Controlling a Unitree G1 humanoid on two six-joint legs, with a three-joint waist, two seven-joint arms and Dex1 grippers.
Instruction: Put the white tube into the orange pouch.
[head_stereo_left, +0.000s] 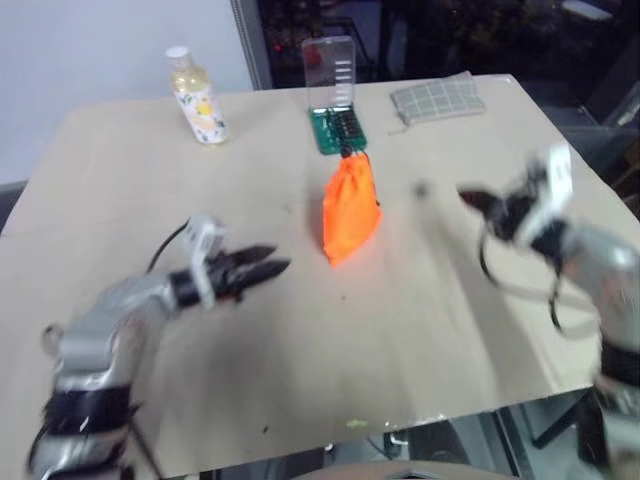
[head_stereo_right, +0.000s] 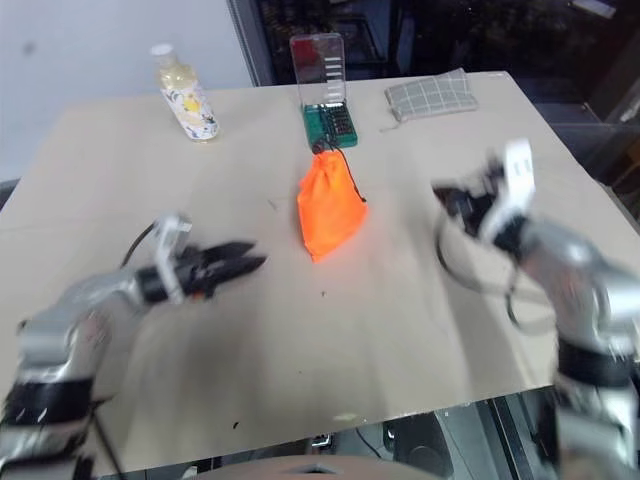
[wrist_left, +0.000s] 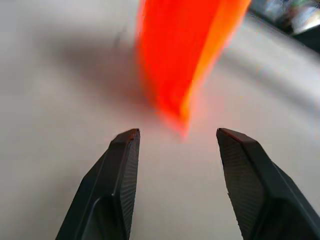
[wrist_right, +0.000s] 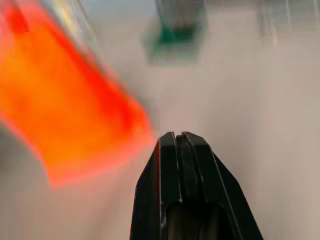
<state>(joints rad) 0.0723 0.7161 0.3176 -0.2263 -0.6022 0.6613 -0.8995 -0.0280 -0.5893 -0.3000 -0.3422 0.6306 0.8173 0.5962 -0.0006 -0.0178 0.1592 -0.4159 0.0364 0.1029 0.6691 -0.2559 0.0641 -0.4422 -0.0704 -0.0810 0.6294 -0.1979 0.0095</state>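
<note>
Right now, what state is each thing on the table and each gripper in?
orange pouch: lying on the table, nothing gripping it
bottle: upright, cap on
clear-lidded case: lid open, standing up
checked pouch: lying flat
left gripper: fingers open, empty
right gripper: fingers shut, empty

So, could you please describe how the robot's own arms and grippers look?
Both arms are silver-grey metal with black bands. Each wrist carries a white block and a looping black cable. The left gripper and right gripper have black, tapered jaws with finely ribbed inner faces.
</note>
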